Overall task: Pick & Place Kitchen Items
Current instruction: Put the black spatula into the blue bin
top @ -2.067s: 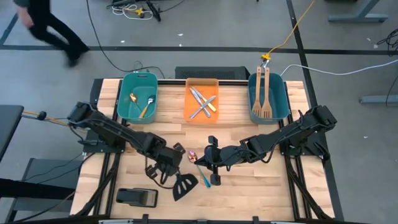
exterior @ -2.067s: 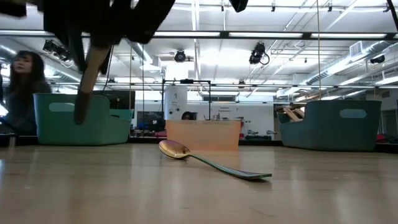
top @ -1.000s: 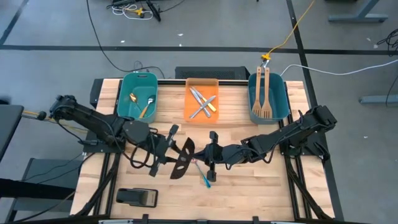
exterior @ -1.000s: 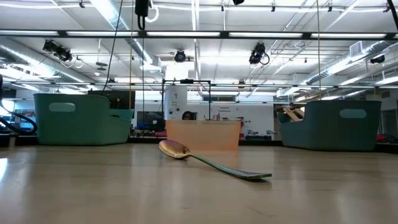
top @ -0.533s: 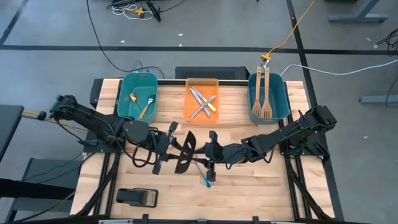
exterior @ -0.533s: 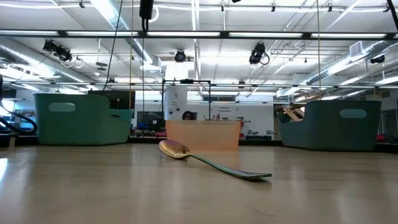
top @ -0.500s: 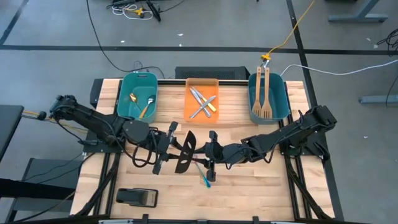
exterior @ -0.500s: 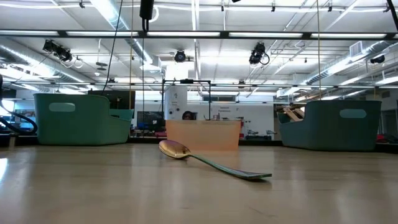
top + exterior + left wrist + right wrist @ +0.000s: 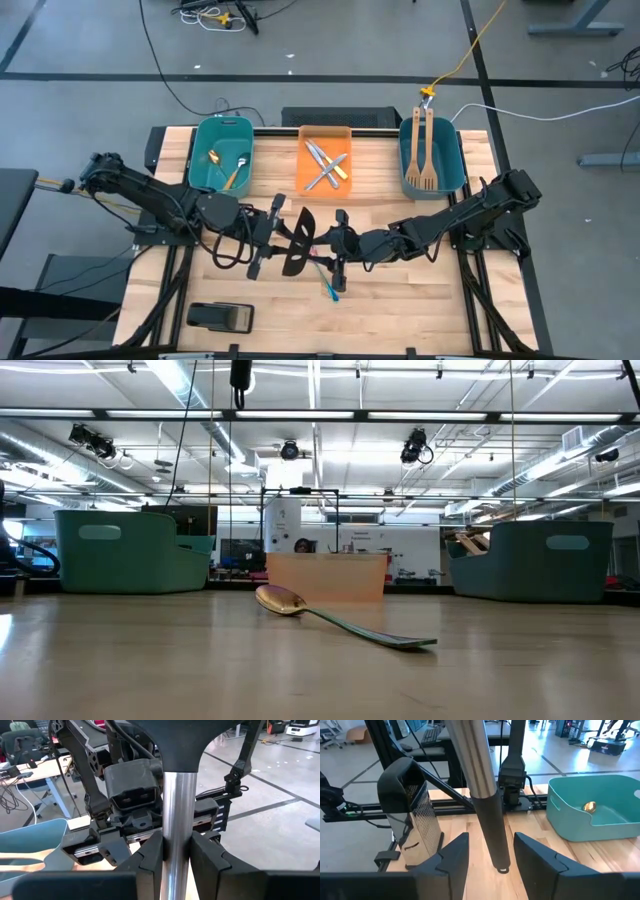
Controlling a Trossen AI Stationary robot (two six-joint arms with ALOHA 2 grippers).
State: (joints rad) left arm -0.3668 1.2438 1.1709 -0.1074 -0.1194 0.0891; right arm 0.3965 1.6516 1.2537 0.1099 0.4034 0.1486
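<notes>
Most of the sorting looks done: 2 spoons (image 9: pixel 228 165) lie in the left teal bin (image 9: pixel 221 128), knives and forks (image 9: pixel 325 164) are crossed in the orange bin (image 9: pixel 325 133), and 2 slotted wooden spatulas (image 9: pixel 421 148) rest in the right teal bin (image 9: pixel 431 178). My left pincer (image 9: pixel 275 232) is clenched on the steel handle of the black spatula (image 9: pixel 299 240), holding it in the air mid-surface — a handover, I judge. My right pincer (image 9: pixel 338 243) has its fingers released, straddling the handle's dark end without gripping. Left to do: pass and bin this spatula, plus the blue-handled utensil (image 9: pixel 329 283) lying on the surface (image 9: pixel 420 310) — probably the spoon seen in the low view.
</notes>
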